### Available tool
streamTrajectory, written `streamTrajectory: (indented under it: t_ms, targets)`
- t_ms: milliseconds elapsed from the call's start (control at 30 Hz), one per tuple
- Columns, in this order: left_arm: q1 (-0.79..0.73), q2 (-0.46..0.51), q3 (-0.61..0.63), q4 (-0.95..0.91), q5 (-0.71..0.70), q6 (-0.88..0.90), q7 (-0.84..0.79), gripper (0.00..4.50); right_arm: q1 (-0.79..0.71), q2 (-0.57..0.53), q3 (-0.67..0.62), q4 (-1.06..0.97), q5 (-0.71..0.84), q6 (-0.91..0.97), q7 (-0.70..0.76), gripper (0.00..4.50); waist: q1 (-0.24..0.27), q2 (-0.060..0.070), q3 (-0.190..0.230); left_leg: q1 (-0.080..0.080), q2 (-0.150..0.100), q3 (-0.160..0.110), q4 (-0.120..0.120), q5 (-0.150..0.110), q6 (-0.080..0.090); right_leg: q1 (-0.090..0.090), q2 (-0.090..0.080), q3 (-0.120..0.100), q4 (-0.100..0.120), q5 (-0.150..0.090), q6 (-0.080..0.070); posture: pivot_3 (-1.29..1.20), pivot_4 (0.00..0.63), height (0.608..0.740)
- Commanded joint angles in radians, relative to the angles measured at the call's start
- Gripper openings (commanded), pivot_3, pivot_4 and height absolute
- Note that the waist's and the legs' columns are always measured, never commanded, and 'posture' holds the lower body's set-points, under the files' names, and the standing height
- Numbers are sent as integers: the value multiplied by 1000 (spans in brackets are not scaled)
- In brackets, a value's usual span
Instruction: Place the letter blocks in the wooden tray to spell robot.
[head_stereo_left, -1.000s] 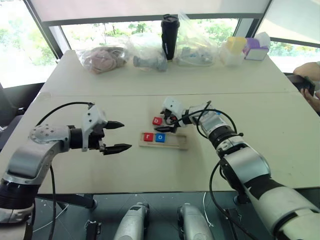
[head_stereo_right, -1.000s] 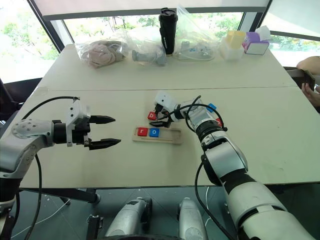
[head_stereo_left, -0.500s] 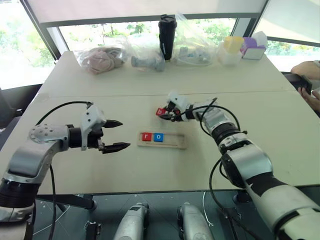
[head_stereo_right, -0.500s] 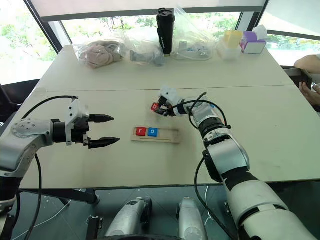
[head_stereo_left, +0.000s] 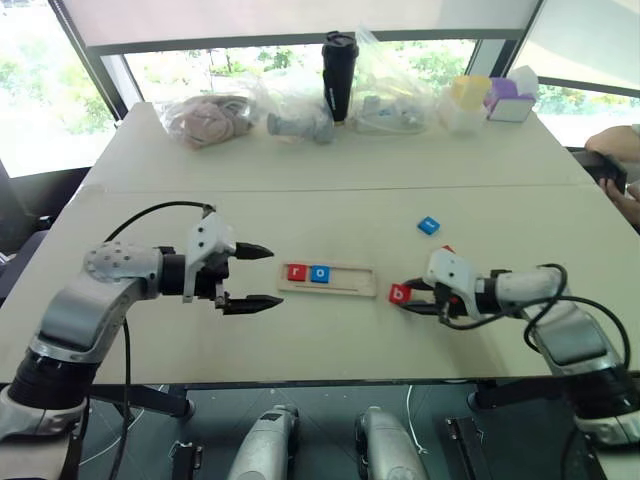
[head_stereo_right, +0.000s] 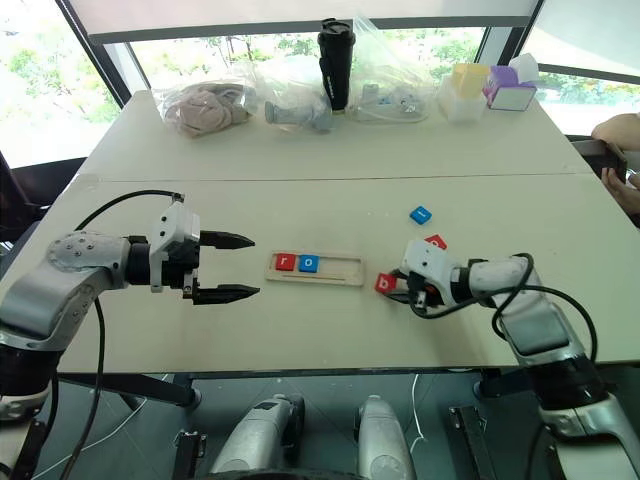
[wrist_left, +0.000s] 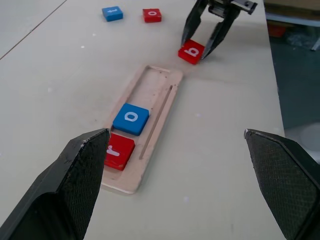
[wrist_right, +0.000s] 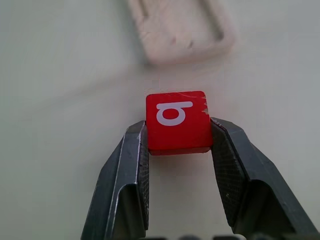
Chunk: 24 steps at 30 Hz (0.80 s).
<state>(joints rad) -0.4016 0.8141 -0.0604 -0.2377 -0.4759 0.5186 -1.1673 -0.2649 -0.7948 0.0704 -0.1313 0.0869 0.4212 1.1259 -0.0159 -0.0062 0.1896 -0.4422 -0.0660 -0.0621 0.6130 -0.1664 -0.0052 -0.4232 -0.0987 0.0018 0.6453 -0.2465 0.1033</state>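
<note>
Tray of pale wood lies flat near the middle of the desk, its long side running left to right. In its slot sit two letter blocks side by side and touching at the left end: a red "r" outermost, then a blue "o"; the remaining part of the slot is bare wood. The right gripper is clamped on a red "b", one black finger against each side of the tile, and the tile sits just beside the tray's right end, apart from it; whether it rests on the desk or is lifted slightly I cannot tell. In the right wrist view the "b" is pinched between the two fingers with the end of the tray beyond it. Behind the right gripper a second red block lies on the desk, partly hidden, and a blue block lies farther back, well apart from the tray. The left gripper hovers to the left of the tray, pointing toward it, its fingers spread wide and holding nothing. Along the far edge of the desk stand a black bottle, plastic bags and small boxes.
</note>
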Motion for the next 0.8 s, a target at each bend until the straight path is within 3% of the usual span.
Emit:
streamTrajectory:
  t_ms: [33, 167, 367, 400, 533, 800]
  targets:
    - [-17, 4, -14, 1, 7, -21, -34, 4500, 5, -30, -47, -45, 34, 3, -13, 1165, 1, 0, 0, 0, 1, 1, 0, 0, 0, 0, 0, -1, 0, 0, -1, 0, 150, 740]
    - [-18, -1, -21, -11, 3, -15, -46, 4500, 41, -51, -63, -49, 43, 12, -29, 1165, 6, 0, 0, 0, 3, 1, 0, 0, 0, -1, 0, -3, -2, 1, -2, 0, 150, 740]
    - [-20, -5, -32, -17, 8, -17, -46, 4500, 82, -59, -72, -14, 42, -21, -62, 4267, 8, -1, 0, -2, 4, 2, -1, 0, 3, 1, 1, -4, -7, 1, -2, 0, 150, 740]
    - [-20, -5, -32, -17, 8, -17, -46, 4500, 83, -62, -72, -12, 40, -28, -69, 4467, 7, -1, 0, -2, 4, 2, -1, 0, 3, 1, 1, -4, -8, 2, -2, 0, 150, 740]
    - [-14, -2, -32, -19, 12, -18, -45, 4500, 90, -59, -154, -26, 112, -50, -74, 4467, 8, -1, 0, -2, 4, 2, -1, 0, 3, 1, 1, -4, -9, 2, -2, 0, 150, 740]
    - [-11, -4, -30, -8, 20, -21, -43, 4500, 135, -62, -167, -13, 151, -56, -56, 4467, 8, -1, 0, -2, 5, 2, -1, -1, 4, 3, 1, -4, -11, 2, -3, 0, 150, 740]
